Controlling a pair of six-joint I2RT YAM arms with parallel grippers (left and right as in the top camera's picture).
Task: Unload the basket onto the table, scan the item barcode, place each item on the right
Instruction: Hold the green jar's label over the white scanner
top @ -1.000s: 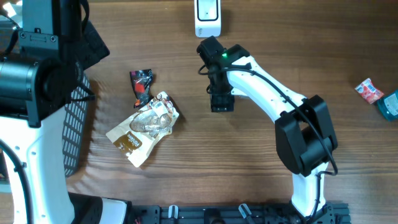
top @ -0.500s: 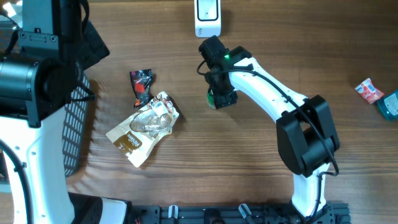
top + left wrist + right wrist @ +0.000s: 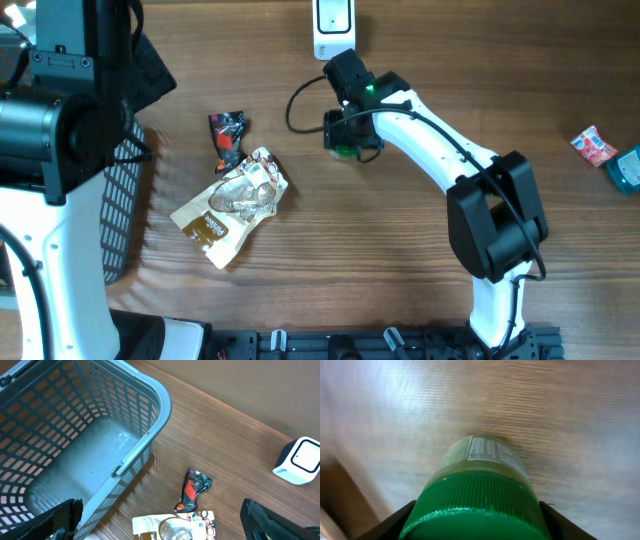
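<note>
Since the earlier overhead frames the right gripper (image 3: 345,140) has gone from standing over the table near frame centre to closing on a green-capped bottle (image 3: 346,152). It has also shifted up-frame and turned at the wrist, so a loop of cable now bows out to its left. In the right wrist view the jaws sit against both sides of the ribbed green cap, part-way closed. The bottle (image 3: 481,462) is below them with a printed label panel facing the camera. The wood beneath is blurred, but the bottle has not yet been lifted off the table.

That looks like the grasp just made and the lift still to come. The white scanner (image 3: 333,28) sits at the top centre edge of the overhead frame, just above the gripper. Whether the barcode faces it cannot be told from here.

Little room is left between the wrist and the scanner, so the bottle probably needs turning more than travel. The wood to the right of the arm is open as far as a red packet (image 3: 594,146) and a teal item (image 3: 627,170) at the right edge. A foil snack pouch (image 3: 230,205) and a dark wrapper (image 3: 226,140) lie well to the left, near the grey basket (image 3: 145,390). The left gripper (image 3: 160,520) hangs above them, fully spread and holding nothing.
</note>
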